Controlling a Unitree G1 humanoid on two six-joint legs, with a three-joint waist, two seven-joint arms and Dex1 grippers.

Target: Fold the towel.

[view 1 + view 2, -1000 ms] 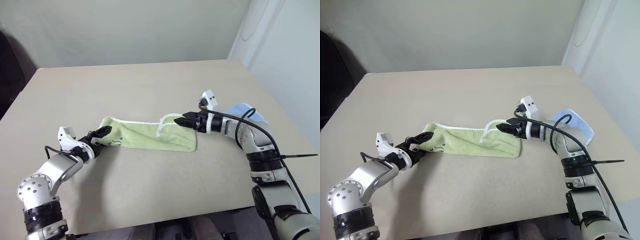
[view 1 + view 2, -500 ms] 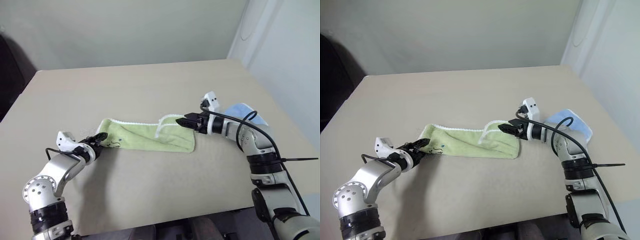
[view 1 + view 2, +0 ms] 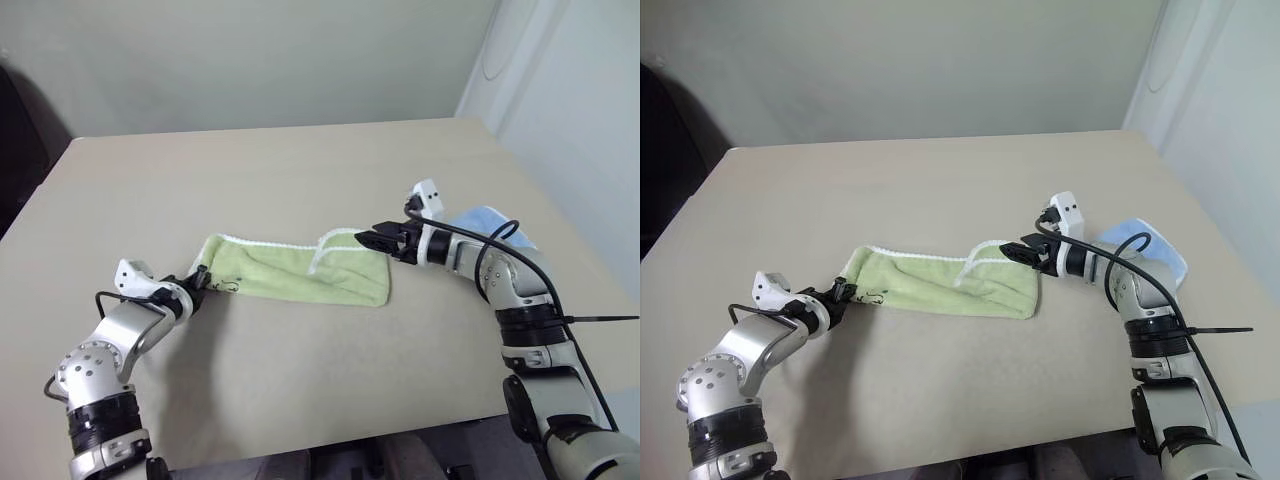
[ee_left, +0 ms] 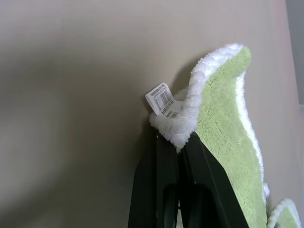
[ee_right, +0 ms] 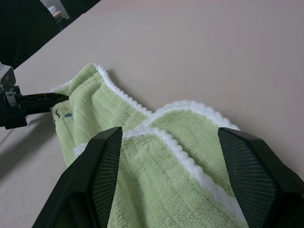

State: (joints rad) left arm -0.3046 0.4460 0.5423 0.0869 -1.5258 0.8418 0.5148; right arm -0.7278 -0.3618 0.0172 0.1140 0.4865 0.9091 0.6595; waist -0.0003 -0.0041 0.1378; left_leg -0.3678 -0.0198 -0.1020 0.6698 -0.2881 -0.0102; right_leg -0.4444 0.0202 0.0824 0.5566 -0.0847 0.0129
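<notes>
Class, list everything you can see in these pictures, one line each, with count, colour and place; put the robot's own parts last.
towel: one, light green with white edging, lying lengthwise mid-table.
tag: one, white with barcode, at the towel's pinched corner.
cloth: one, light blue, on the table behind the right arm.
table: one, beige, under everything.
left pincer: one, black, shut on the towel's corner.
right pincer: one, black, open over the towel's other end.
</notes>
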